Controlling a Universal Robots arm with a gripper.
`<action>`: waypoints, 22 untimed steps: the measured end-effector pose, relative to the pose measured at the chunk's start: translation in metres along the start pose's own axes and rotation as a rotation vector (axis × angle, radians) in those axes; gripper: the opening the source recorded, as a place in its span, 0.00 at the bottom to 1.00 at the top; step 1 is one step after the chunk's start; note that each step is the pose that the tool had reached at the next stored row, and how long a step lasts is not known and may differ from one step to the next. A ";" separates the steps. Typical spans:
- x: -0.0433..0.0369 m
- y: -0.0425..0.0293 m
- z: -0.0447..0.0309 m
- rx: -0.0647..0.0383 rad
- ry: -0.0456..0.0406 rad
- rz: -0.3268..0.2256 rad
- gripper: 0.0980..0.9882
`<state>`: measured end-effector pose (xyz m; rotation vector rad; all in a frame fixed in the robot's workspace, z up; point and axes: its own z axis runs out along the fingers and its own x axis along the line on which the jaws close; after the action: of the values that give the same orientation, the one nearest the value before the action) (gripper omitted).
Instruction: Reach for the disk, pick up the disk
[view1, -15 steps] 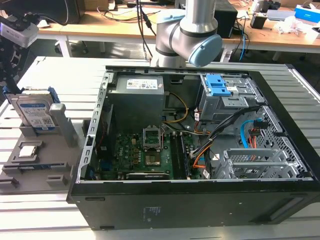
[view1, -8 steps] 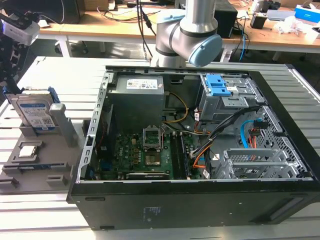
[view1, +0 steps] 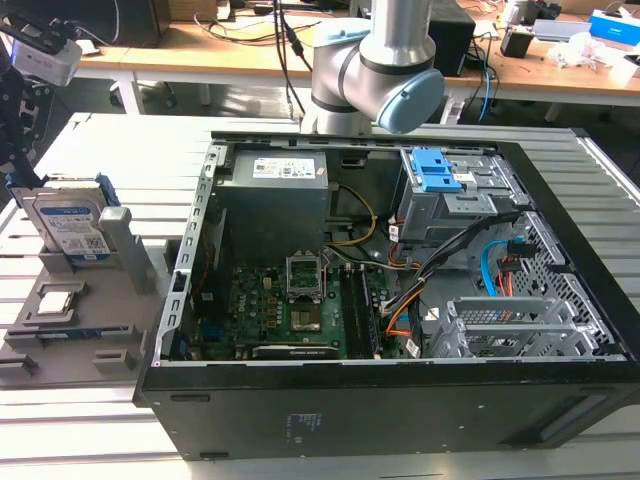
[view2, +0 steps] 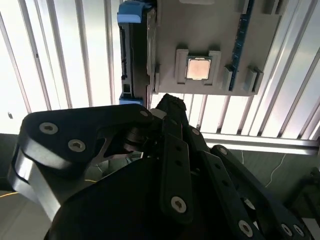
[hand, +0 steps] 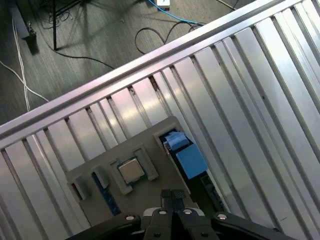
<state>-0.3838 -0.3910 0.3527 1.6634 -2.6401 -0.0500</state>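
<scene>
Disk on edge in grey stand, broad faces sideways; hand narrow, empty, above.

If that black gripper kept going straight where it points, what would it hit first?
Most likely the grey plastic holder tray, on the strip between the small square silver chip and the upright silver-grey disk with blue rails. Depth is unclear; the gripper might graze the disk instead.
</scene>
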 end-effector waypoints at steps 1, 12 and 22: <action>0.0000 0.0000 0.0000 0.000 0.0004 -0.012 0.01; 0.0000 0.0000 0.0000 0.000 0.0045 -0.120 0.01; 0.0000 0.0000 0.0000 0.000 0.0075 -0.196 0.01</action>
<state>-0.3838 -0.3910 0.3527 1.9123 -2.4620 -0.0466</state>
